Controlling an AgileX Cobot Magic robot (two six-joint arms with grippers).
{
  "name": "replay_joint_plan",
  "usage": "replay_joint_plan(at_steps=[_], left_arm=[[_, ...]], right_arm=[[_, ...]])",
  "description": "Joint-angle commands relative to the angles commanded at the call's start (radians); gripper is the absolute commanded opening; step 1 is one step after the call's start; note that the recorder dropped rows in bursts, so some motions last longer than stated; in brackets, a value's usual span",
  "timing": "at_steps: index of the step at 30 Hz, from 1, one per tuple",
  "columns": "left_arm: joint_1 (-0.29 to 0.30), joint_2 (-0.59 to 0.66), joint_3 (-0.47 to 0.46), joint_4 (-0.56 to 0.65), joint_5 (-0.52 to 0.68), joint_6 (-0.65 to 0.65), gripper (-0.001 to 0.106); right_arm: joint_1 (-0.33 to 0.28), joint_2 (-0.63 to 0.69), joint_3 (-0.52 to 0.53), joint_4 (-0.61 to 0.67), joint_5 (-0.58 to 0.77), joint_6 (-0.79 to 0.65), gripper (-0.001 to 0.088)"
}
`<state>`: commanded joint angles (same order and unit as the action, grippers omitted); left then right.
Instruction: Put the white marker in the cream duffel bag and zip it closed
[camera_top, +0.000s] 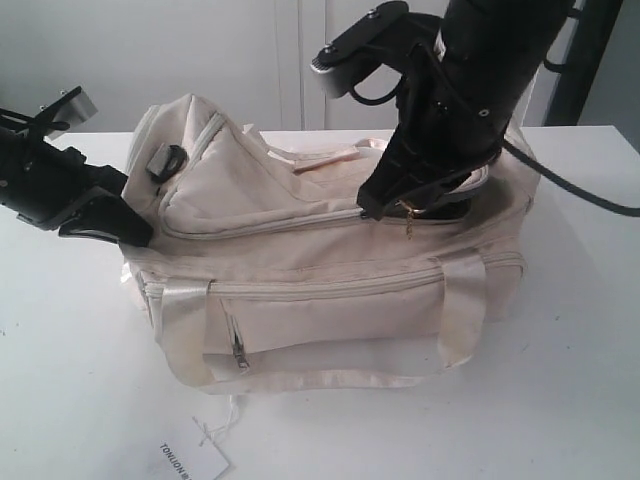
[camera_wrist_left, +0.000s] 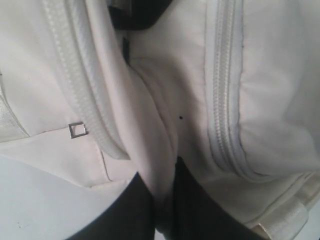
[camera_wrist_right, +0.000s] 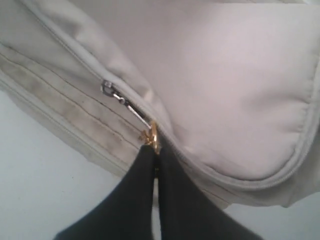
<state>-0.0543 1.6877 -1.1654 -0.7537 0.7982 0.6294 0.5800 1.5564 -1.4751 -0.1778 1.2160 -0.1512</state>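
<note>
The paper tag (camera_top: 192, 462) runs off the exterior view's lower edge, print partly readable. My right end effector (camera_wrist_right: 155, 150) covers part of the gold zip pull (camera_wrist_right: 153, 136).

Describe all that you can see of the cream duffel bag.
The cream duffel bag is soft fabric with satin handles, curved zips and a black strap ring. It lies on the white table, its top flap bulging at the left end. The left gripper pinches a fabric fold at that end; the right gripper is shut on its gold zip pull.
</note>
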Motion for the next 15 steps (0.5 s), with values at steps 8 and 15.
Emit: replay_joint_plan(at_steps=[8,15], left_arm=[[0.000,0.000,0.000,0.000,-0.002,0.000,0.000],[0.000,0.000,0.000,0.000,-0.002,0.000,0.000]], right_arm=[[-0.044,-0.026,-0.001,-0.002,0.005,0.000,0.0000],[-0.062,-0.031,-0.001,-0.011,0.005,-0.002,0.0000]])
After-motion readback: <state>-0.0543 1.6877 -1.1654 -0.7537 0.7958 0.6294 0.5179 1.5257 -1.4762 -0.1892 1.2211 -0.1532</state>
